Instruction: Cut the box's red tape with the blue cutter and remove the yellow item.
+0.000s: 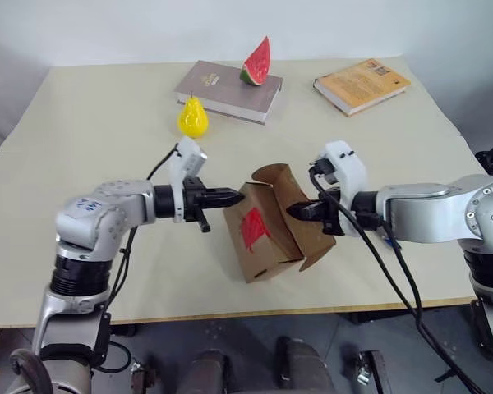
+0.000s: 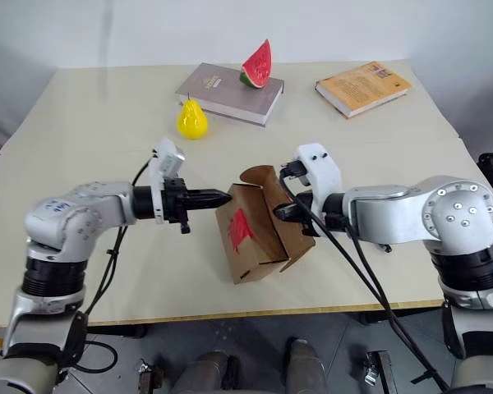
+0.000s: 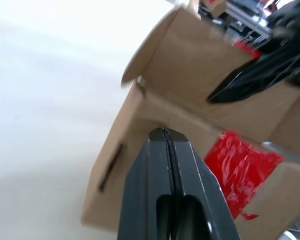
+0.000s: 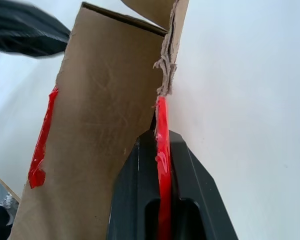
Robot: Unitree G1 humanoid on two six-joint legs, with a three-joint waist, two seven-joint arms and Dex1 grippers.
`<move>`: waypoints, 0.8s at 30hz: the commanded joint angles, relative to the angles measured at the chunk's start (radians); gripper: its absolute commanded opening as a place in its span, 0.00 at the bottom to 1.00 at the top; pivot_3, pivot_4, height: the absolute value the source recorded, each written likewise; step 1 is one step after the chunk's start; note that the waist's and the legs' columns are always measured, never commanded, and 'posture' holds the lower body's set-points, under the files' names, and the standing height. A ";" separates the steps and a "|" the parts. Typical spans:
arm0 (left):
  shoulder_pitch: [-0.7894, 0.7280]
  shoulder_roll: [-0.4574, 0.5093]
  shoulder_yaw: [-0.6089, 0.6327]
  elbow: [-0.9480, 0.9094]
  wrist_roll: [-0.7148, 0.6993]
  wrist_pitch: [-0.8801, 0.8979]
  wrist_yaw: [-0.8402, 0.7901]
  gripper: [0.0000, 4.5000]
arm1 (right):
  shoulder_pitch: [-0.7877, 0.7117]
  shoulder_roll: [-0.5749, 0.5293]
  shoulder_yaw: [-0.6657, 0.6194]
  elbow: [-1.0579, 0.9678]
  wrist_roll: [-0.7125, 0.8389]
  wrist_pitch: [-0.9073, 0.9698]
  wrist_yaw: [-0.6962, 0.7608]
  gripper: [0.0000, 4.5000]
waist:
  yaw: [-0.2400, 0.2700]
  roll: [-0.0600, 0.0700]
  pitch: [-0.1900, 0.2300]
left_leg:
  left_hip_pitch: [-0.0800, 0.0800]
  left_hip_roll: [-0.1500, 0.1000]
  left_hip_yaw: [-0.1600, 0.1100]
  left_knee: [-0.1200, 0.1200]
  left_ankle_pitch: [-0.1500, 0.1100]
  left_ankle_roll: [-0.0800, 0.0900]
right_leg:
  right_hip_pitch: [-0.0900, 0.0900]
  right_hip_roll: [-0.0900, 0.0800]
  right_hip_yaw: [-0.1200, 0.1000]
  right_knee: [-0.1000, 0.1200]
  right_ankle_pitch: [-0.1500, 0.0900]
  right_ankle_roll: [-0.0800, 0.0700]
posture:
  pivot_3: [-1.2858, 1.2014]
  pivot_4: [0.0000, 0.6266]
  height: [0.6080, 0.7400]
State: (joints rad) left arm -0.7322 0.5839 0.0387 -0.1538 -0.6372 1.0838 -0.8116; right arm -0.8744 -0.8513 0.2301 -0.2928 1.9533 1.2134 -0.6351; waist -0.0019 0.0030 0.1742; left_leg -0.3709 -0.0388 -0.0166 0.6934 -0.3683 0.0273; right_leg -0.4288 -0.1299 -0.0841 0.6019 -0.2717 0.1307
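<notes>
The brown cardboard box [image 1: 267, 246] hangs tilted between my two grippers, flaps open, above the table [image 1: 90, 156]. Torn red tape [image 1: 252, 228] shows on its near face. My right gripper [image 1: 296, 212] is shut on the edge of one flap, and a strip of red tape [image 4: 161, 150] runs between its fingers. My left gripper [image 1: 235, 197] is shut, with its tip against the box's upper left corner [image 3: 140, 95]; I cannot tell whether it pinches cardboard. The blue cutter is partly hidden by my right arm, and the yellow item is out of view.
A yellow pear [image 1: 192, 119] stands behind my left arm. Further back a watermelon slice [image 1: 257, 62] rests on a grey book [image 1: 228, 90], and an orange book [image 1: 361, 84] lies at the back right. The table's front edge [image 1: 230, 316] runs just below the box.
</notes>
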 commanded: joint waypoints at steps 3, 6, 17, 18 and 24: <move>-0.057 0.011 0.018 -0.048 -0.072 0.029 -0.023 0.00 | -0.035 0.000 0.025 -0.034 0.019 -0.086 -0.083 0.01 | 0.005 -0.001 0.001 | -0.001 -0.001 -0.002 0.002 0.000 0.000 | 0.001 -0.001 0.000 0.000 0.000 0.000 | 0.52 0.24 1.00; -0.062 0.012 -0.025 -0.050 -0.062 0.021 -0.038 0.00 | -0.037 0.003 0.030 -0.036 0.019 -0.111 -0.120 0.01 | 0.005 -0.001 0.001 | -0.002 -0.001 -0.002 0.003 0.000 0.000 | 0.001 -0.001 0.000 -0.001 0.000 0.001 | 0.52 0.24 1.00; -0.023 0.129 -0.220 -0.080 0.015 -0.025 -0.144 0.00 | -0.032 -0.024 0.008 0.010 0.019 -0.121 -0.180 0.01 | 0.001 -0.001 0.001 | -0.002 0.000 -0.002 0.003 0.000 0.000 | 0.001 0.000 -0.001 0.000 0.000 0.001 | 0.52 0.24 1.00; -0.024 0.156 -0.246 -0.076 0.034 -0.030 -0.159 0.00 | -0.035 -0.025 0.006 0.015 0.019 -0.119 -0.179 0.01 | 0.001 -0.001 0.001 | -0.002 0.000 -0.002 0.003 0.000 0.000 | 0.001 0.000 -0.001 0.000 0.000 0.001 | 0.52 0.24 1.00; -0.011 0.268 -0.345 -0.071 0.129 -0.091 -0.227 0.00 | -0.047 -0.016 -0.008 0.023 0.019 -0.120 -0.169 0.01 | 0.001 -0.001 0.001 | -0.001 0.000 -0.001 0.002 0.000 0.000 | 0.001 -0.001 0.000 -0.001 0.000 0.001 | 0.52 0.24 1.00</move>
State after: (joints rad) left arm -0.7651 0.8376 -0.2540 -0.2219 -0.5486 0.9895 -1.0242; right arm -0.9009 -0.8657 0.2576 -0.2512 1.9560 1.1075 -0.8131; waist -0.0012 0.0022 0.1751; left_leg -0.3722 -0.0388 -0.0182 0.6955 -0.3684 0.0276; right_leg -0.4275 -0.1306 -0.0836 0.6012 -0.2714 0.1313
